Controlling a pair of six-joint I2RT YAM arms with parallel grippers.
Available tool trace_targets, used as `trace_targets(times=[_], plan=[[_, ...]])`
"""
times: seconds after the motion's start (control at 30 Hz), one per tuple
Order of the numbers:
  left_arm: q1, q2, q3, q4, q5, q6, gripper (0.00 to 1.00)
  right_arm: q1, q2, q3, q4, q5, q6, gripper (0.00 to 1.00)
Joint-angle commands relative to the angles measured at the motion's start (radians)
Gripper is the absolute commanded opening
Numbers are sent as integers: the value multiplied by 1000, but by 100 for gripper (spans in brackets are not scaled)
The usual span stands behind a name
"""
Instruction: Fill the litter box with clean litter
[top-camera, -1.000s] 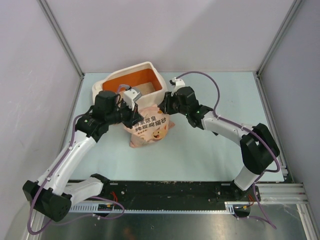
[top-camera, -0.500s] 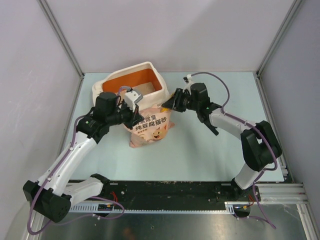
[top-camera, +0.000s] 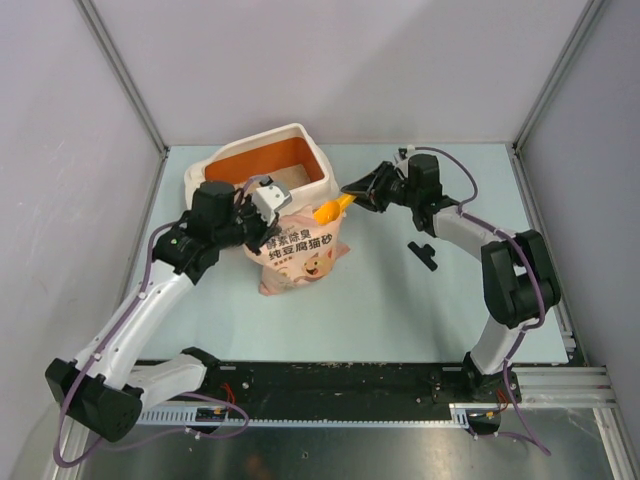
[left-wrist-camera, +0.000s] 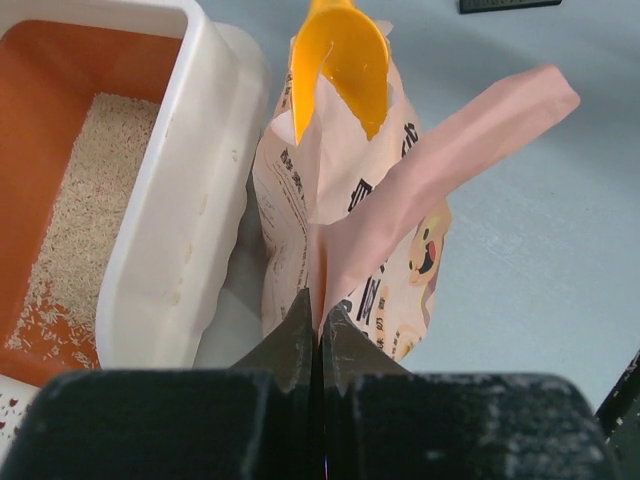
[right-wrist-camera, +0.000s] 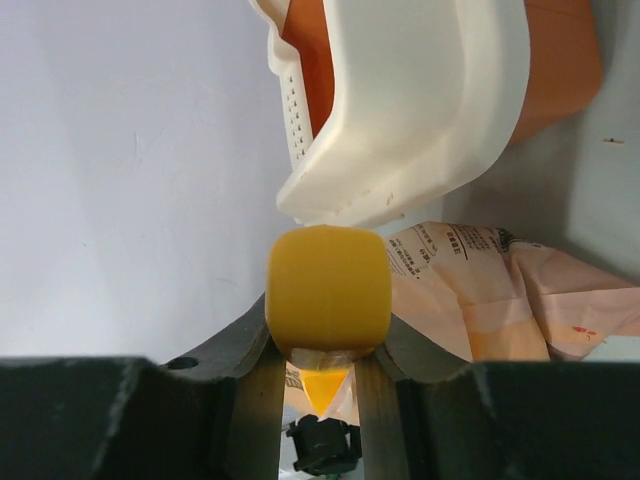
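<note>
The litter box (top-camera: 308, 182), cream outside and orange inside, stands at the back left; its wall shows in the left wrist view (left-wrist-camera: 170, 250) and the right wrist view (right-wrist-camera: 400, 110). Clean litter (left-wrist-camera: 85, 220) covers part of its floor. In front of it stands a pink-beige printed bag (top-camera: 300, 255). My left gripper (left-wrist-camera: 318, 305) is shut on the bag's top edge (left-wrist-camera: 400, 190), holding the mouth up. My right gripper (right-wrist-camera: 325, 345) is shut on the handle of a yellow-orange scoop (right-wrist-camera: 327, 285). The scoop's bowl (left-wrist-camera: 340, 60) hangs over the bag's mouth (top-camera: 330, 210).
A small black part (top-camera: 424, 252) lies on the pale blue table to the right of the bag. Grey enclosure walls with metal posts (top-camera: 540, 95) close the table at the back and sides.
My right arm has drawn back to the right, lifting the scoop out of the bag so its orange bowl now shows above the mouth. The left gripper kept its hold on the bag.
</note>
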Motion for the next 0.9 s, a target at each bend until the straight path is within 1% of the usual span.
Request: trace_targets(times=[0.0, 0.13, 0.23, 0.5, 0.67, 0.87], plan=[[-4, -9, 66, -6, -53, 63, 0, -50, -18, 36, -8, 0, 61, 0], [-7, -19, 58, -20, -70, 84, 0, -85, -41, 45, -34, -13, 56, 0], [-13, -12, 72, -35, -71, 98, 0, -88, -46, 71, -65, -21, 35, 0], [-36, 46, 129, -49, -36, 107, 0, -118, -87, 99, -5, -16, 12, 0], [-57, 43, 123, -49, -25, 113, 0, -134, -104, 102, -36, -13, -22, 0], [-60, 25, 98, -51, -15, 110, 0, -142, -130, 78, -16, -10, -44, 0]])
